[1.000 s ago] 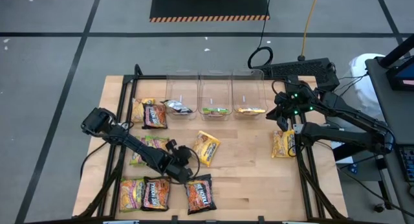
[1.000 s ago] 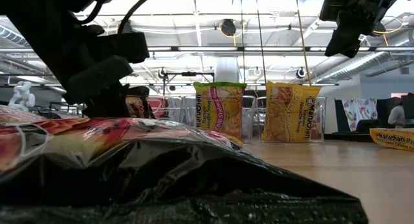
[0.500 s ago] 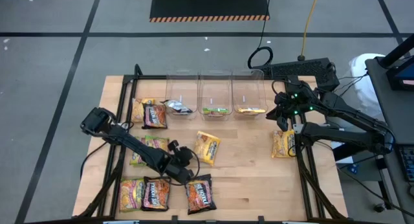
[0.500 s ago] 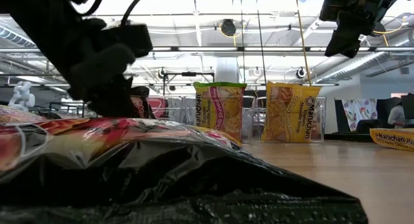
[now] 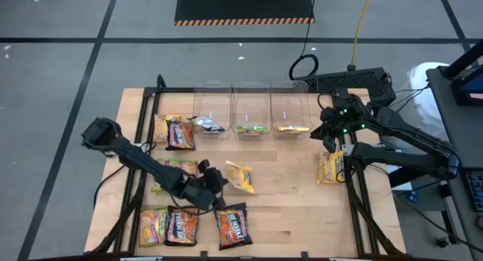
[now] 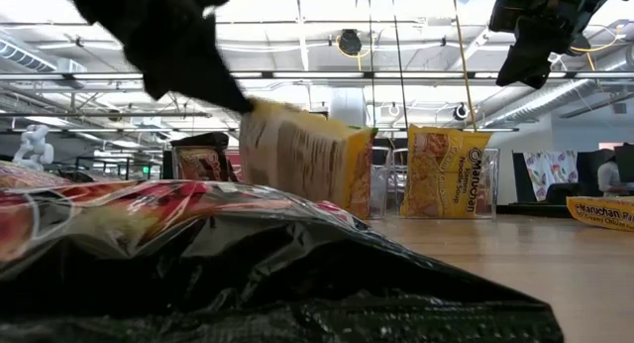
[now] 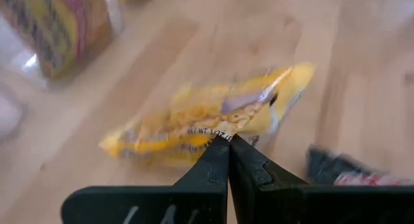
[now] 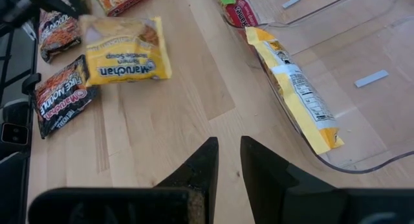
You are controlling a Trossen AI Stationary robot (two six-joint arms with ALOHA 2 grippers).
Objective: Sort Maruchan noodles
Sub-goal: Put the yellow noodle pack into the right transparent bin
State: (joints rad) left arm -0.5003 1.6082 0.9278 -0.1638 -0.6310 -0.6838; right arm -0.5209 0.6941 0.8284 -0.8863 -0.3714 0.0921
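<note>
Left gripper: the left gripper [image 5: 213, 179] is near the middle of the table [image 5: 287, 208]. Its two fingers are pinched tight on the edge of a yellow packet [image 5: 239, 177].
How it is held: in the left wrist view the fingertips [image 7: 226, 146] bite the thin sealed edge, and the rest of the packet hangs out past them. In the low view it looks lifted and tipped up.
Right gripper: the right gripper [image 5: 330, 137] waits by the right side of the table, near the bins. Its fingers [image 8: 200, 166] are a little way apart and hold nothing.
Bins: three clear bins [image 5: 251, 110] stand in a row at the far side. One has a silvery white packet, one a green one, and one a yellow packet.
Other noodles: more packets lie on the left and front of the table, like a black and red packet [image 5: 232, 225]. One more yellow one [image 5: 330, 167] lies by the right arm.
How a packet handles: it looks light, thin and crinkly. The plastic is probably slippery. The noodle block inside may crack if squeezed hard.
Where to grab: the flat sealed edge seems best. A pinch there can hold without crushing the noodles.
</note>
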